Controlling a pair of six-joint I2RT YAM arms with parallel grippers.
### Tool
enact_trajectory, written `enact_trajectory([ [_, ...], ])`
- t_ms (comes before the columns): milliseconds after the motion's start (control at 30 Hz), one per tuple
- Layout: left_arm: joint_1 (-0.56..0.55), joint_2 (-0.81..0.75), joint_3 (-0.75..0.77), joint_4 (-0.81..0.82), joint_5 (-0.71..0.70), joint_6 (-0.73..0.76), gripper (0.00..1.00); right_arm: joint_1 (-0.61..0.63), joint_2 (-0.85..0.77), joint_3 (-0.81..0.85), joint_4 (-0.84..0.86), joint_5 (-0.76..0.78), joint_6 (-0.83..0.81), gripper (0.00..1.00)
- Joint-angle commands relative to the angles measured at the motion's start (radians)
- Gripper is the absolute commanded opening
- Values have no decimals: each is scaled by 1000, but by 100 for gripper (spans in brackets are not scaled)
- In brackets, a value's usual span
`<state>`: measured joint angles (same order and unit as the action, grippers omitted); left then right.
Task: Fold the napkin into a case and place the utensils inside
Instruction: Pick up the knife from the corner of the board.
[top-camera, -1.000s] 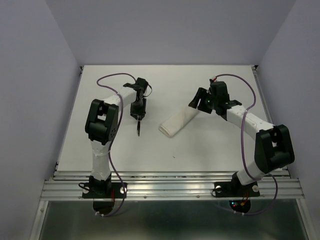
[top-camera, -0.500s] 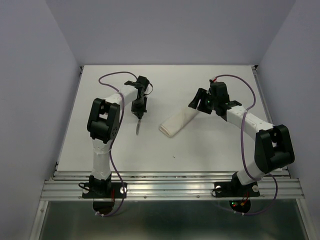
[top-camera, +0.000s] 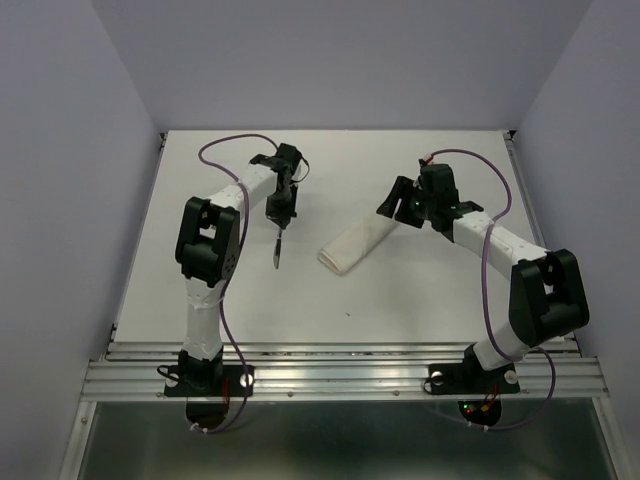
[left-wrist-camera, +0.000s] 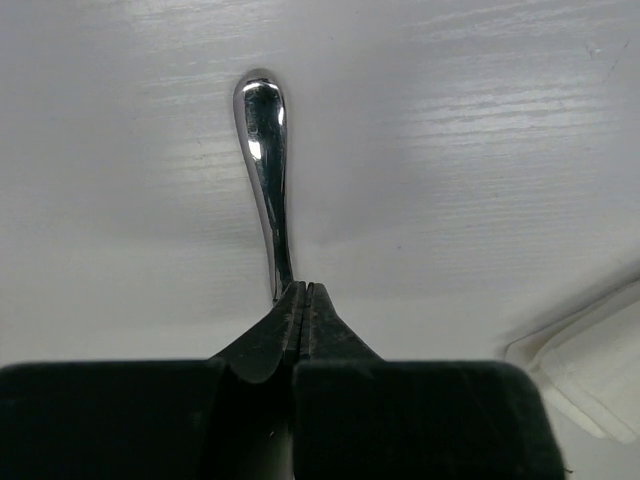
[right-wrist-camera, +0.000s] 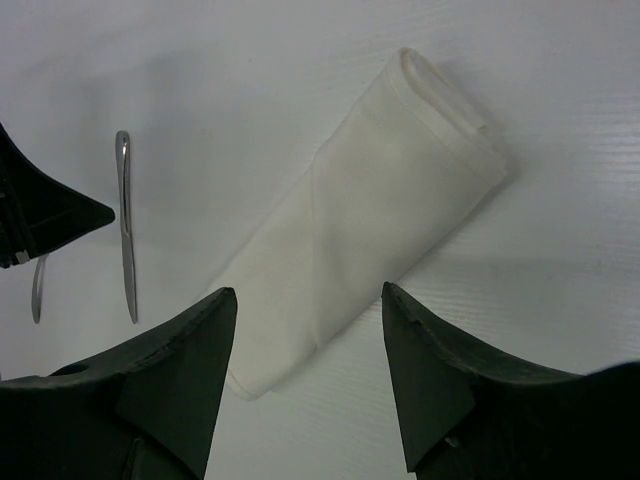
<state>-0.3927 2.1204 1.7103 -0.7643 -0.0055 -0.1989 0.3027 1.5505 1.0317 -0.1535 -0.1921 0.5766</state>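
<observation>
Folding looks done, the narrow white layered-napkin case (top-camera: 355, 243) lying slantwise near the white desk's (top-camera: 420, 300) middle, but filling seems yet to come: the left end effector (left-wrist-camera: 303, 292) pinches a slim shiny silver utensil (left-wrist-camera: 262, 130) left of it, and the right end effector (right-wrist-camera: 308, 292) hangs spread over the case.

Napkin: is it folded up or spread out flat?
Folded up. The napkin is a narrow, layered bundle, with doubled edges showing at one end.

White tabletop (top-camera: 420, 290) between lavender walls (top-camera: 60, 200), ribbed metal rail (top-camera: 340, 375).
</observation>
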Motion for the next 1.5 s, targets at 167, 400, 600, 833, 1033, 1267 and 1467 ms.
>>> enact_trajectory([
  [167, -18, -60, 40, -24, -59, -14, 19, -1, -33, 7, 38, -6, -1, 65],
  [400, -18, 3, 61, -36, -108, -30, 50, -1, -38, 5, 38, -4, -1, 65],
  [600, -6, 19, 31, -15, -96, -25, 54, -1, -33, 10, 38, -9, -1, 65],
  [833, 15, 44, -17, 23, -82, -19, 52, -1, -36, 7, 38, -4, -1, 65],
  [1033, 22, 58, -38, 26, -82, -19, 42, -1, -36, 5, 38, -4, -1, 66],
  [1267, 22, 39, -90, 14, -50, 7, 39, -1, -33, 7, 38, -6, 0, 65],
  [1467, 23, 36, -115, 23, -1, 24, 39, -1, -26, 14, 42, -13, 3, 66],
])
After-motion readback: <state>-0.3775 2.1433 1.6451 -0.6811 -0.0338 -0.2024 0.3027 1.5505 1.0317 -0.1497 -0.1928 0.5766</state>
